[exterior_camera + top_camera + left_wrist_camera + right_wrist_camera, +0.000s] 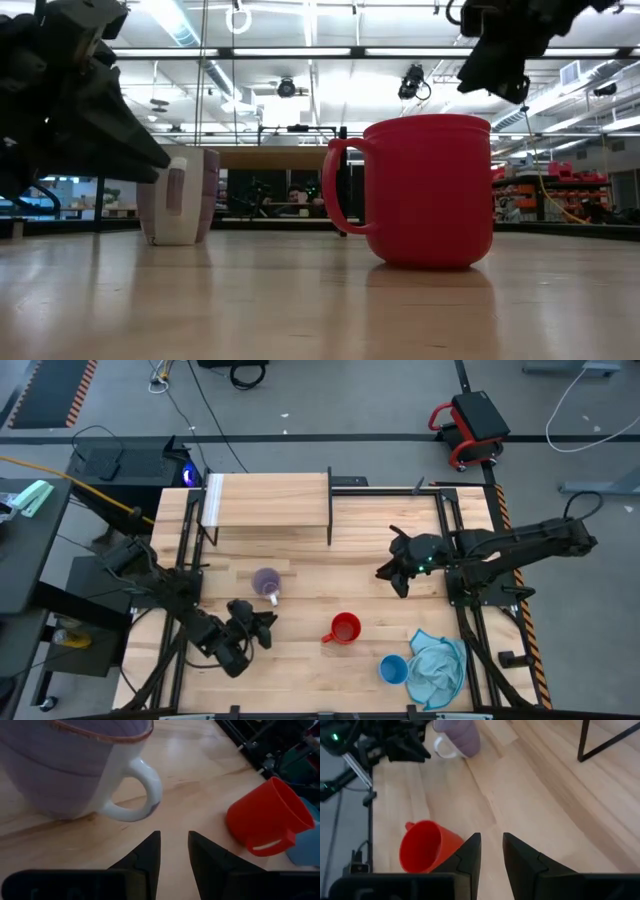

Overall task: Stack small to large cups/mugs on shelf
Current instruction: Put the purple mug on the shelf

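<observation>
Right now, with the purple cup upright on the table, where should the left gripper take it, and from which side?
Probably by the handle of the purple cup: it faces the left gripper, which sits just beside it, fingers slightly parted. Approach level, from that near side.

What I can't make out from here

From my low view, the red cup (430, 190) hides the table behind it, the shelf (275, 158) shows only as a thin edge, and the purple cup (180, 196) is slightly covered by the left arm's dark bulk. My left wrist view crops the purple cup's top. From overhead the blue cup (393, 669) is partly tucked against the cloth (438, 666).
</observation>
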Controlling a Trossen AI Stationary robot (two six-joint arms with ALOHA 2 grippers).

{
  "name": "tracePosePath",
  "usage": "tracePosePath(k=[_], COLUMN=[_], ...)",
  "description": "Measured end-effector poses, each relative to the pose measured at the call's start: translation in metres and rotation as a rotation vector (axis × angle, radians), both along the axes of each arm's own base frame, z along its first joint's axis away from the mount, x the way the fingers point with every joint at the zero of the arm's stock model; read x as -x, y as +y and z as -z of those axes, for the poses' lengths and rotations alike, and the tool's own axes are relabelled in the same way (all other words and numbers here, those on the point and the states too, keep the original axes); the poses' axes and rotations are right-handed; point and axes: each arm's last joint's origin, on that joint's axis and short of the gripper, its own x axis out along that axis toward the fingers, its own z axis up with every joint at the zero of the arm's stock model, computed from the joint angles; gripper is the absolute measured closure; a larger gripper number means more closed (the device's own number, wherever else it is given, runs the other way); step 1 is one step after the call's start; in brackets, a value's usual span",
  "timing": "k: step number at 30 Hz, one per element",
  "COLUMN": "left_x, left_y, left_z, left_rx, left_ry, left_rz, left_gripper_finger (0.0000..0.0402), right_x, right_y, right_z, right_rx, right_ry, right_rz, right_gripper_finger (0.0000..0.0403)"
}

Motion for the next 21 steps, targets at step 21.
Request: tracePosePath(k=[21], left_x=[-0.006], left_y=[0.016], left_z=[0.003], left_rx=[-0.043], left_ry=[0.082], left_rz=[-0.037], left_gripper_finger=[0.0294], right_x=[-0.012], right_y=[-0.001], right_z=[0.018], right_rx=[0.153], right_ry=[-0.071], right_rz=[-0.082], right_gripper_finger=[0.0320])
